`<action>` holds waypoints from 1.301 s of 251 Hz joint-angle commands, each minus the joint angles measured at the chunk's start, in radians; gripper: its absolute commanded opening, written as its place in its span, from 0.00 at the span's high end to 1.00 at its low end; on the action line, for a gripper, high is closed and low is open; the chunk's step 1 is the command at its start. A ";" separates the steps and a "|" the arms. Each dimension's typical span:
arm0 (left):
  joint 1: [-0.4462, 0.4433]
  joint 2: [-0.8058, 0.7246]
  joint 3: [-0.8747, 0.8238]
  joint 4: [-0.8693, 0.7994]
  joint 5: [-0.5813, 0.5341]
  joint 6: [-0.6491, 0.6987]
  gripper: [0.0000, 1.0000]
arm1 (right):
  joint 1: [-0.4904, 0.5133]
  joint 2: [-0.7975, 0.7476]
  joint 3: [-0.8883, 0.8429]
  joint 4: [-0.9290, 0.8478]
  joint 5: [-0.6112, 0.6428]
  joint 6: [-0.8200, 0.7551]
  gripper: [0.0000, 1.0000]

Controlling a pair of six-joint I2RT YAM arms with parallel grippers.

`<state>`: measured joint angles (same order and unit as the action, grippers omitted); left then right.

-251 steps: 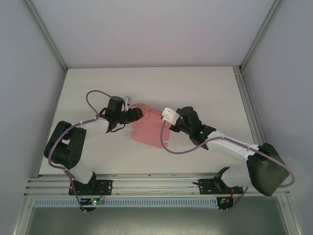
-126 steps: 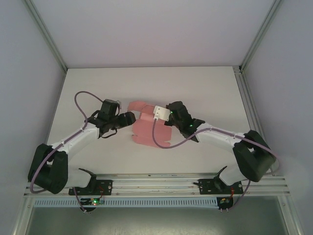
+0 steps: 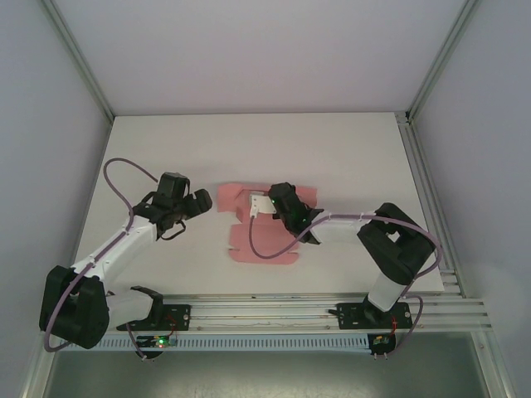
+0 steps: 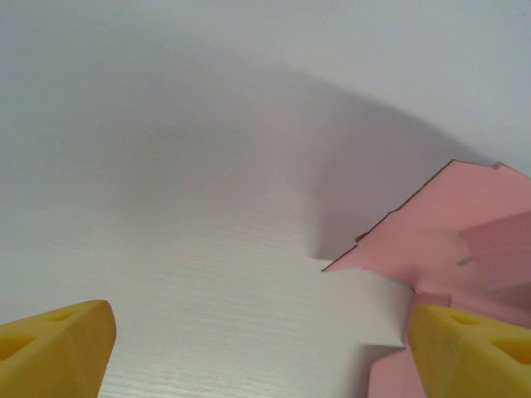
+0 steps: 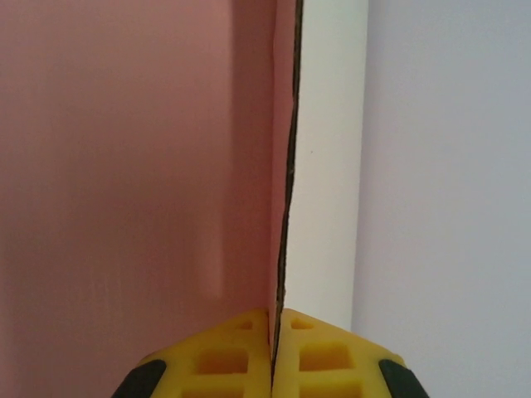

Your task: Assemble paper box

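The paper box (image 3: 261, 236) is a pink die-cut cardboard sheet partly folded up on the white table, with flaps reaching toward the back. My right gripper (image 3: 264, 201) sits over its back middle. In the right wrist view its yellow fingers (image 5: 224, 356) are shut on a thin edge of the pink sheet (image 5: 124, 166), seen edge-on. My left gripper (image 3: 199, 203) hovers just left of the sheet. It is open, with yellow fingertips (image 4: 58, 344) far apart and bare table between them; the pink sheet (image 4: 448, 232) lies by the right fingertip.
The white table (image 3: 166, 149) is bounded by grey walls and a metal rail (image 3: 265, 311) along the near edge. A purple cable (image 3: 120, 166) loops over the left arm.
The sheet is still partly folded up, its back part raised. My left gripper has pulled back leftward off it. My right gripper has moved left over the sheet's back part.
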<state>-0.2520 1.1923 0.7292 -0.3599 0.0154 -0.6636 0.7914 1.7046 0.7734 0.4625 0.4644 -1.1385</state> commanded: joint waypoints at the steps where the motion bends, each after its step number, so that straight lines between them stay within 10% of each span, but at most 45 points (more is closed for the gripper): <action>1: 0.033 0.012 -0.005 0.002 -0.045 -0.018 0.07 | 0.018 0.023 -0.082 0.207 0.060 -0.098 1.00; 179: 0.123 0.294 0.130 0.270 0.237 0.062 0.08 | 0.125 -0.023 -0.289 0.646 0.082 -0.228 1.00; 255: 0.119 0.254 0.015 0.342 0.443 0.129 0.39 | 0.169 0.020 -0.341 0.744 0.161 -0.193 1.00; 326: 0.037 0.224 -0.042 0.409 0.582 0.221 0.48 | 0.174 -0.034 -0.339 0.687 0.153 -0.173 1.00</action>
<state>-0.1661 1.4406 0.6865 -0.0135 0.4988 -0.5289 0.9539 1.7077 0.4404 1.1629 0.6025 -1.3426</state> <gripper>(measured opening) 0.548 0.056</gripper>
